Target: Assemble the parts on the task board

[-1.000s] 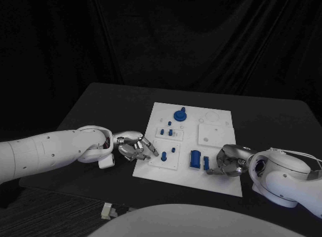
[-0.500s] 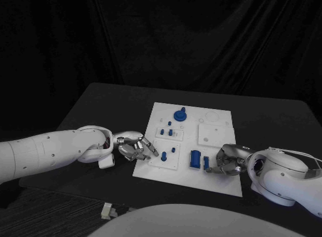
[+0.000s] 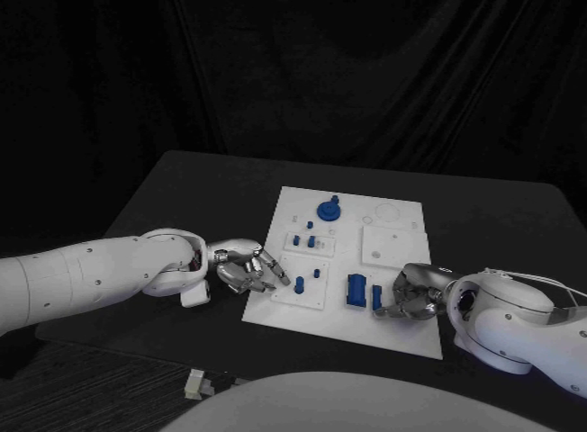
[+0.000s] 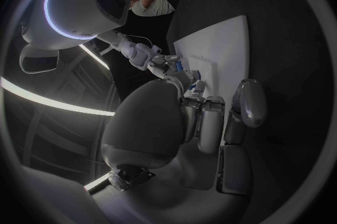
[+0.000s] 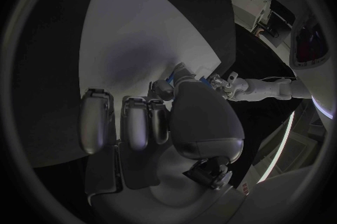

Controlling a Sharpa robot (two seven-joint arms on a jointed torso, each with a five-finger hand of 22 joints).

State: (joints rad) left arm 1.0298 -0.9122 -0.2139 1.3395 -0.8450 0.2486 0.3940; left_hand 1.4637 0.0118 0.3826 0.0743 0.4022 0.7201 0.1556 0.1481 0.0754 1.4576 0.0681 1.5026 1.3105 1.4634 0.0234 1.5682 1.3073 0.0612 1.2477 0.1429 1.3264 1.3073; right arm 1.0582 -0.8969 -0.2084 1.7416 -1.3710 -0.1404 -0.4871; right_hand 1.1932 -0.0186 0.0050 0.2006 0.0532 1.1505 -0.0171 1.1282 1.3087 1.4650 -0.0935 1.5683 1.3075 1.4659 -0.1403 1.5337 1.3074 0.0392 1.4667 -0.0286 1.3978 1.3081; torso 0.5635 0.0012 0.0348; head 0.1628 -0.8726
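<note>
The white task board [image 3: 395, 245] lies mid-table. On it are a blue knob [image 3: 329, 210], small blue pegs [image 3: 310, 241], a blue block [image 3: 356, 290] and a slim upright blue piece [image 3: 376, 298]. My right hand [image 3: 419, 293] hovers over the board's near right part, fingers curled toward the slim piece and right beside it; whether it grips the piece is hidden. In the right wrist view the hand [image 5: 151, 117] lies over the board [image 5: 133, 39]. My left hand [image 3: 248, 270] hovers over the board's left edge, fingers spread, holding nothing; the left wrist view shows these fingers [image 4: 210, 123] at the board [image 4: 224, 44].
Black table [image 3: 488, 216] surrounds the board, with bare room on the far side and to the right. A small white object [image 3: 195, 384] lies on the floor below the table's near edge.
My right hand has barely moved, still beside the slim blue piece. The left hand and the parts on the board have stayed put.
</note>
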